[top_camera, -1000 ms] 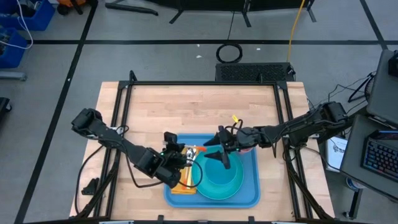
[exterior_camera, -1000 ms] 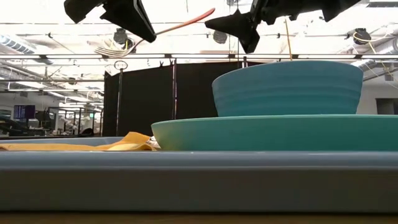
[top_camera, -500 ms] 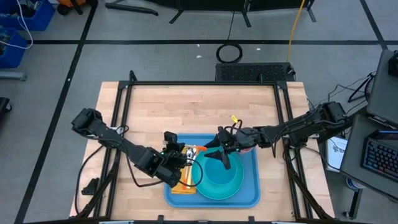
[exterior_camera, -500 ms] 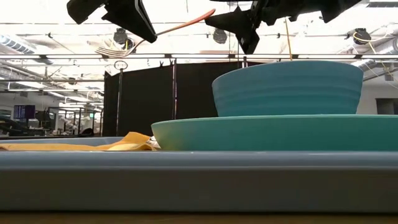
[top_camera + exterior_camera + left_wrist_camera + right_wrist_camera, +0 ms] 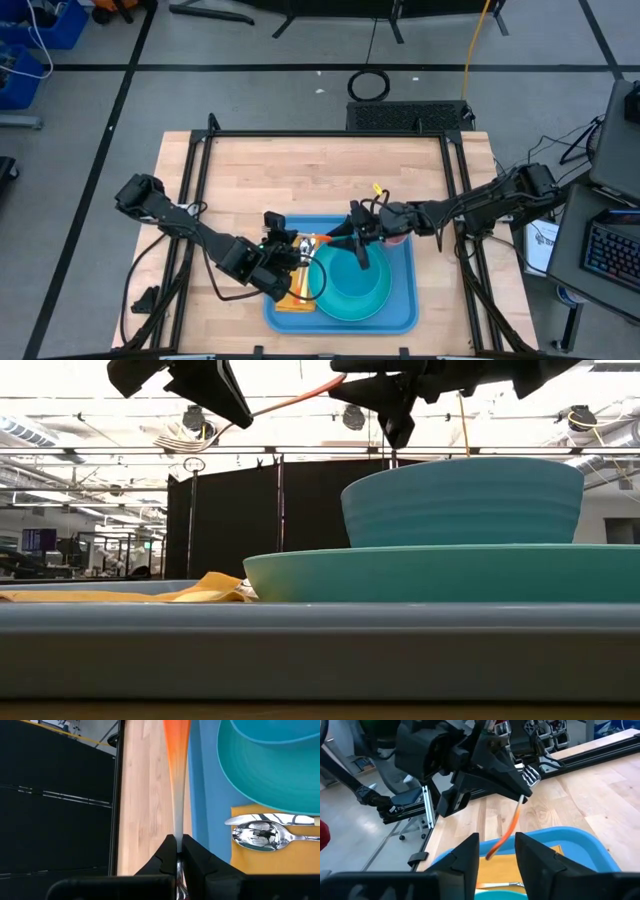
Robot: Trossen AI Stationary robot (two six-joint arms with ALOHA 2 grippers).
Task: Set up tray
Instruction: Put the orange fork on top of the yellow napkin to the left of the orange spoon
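Note:
My left gripper (image 5: pixel 298 247) is shut on a fork with an orange handle (image 5: pixel 318 240), held in the air over the blue tray (image 5: pixel 400 305). The handle slants up toward my right gripper (image 5: pixel 497 847). That gripper is open, with a finger on either side of the handle's free end (image 5: pixel 490 854); no touch shows. A teal bowl (image 5: pixel 462 500) stands on a teal plate (image 5: pixel 440 572) in the tray. A spoon (image 5: pixel 265 832) lies on a yellow napkin (image 5: pixel 292 300) beside the plate. My left gripper pinches the fork between its two fingers low on the handle (image 5: pixel 177 840), next to the head. The handle runs on past the fingertips toward the table's right. The tines (image 5: pixel 530 774) stick out on the other side. The fork is lifted clear of everything, handle end higher.
Bare wooden tabletop (image 5: pixel 300 175) lies beyond and to both sides of the tray. A black metal frame (image 5: pixel 330 135) rims the table. Something red (image 5: pixel 398 240) shows partly under my right arm at the tray's far right corner.
My right gripper's fingers have drawn closer together around the free end of the fork's handle, staying in place. My left gripper and the fork have kept still.

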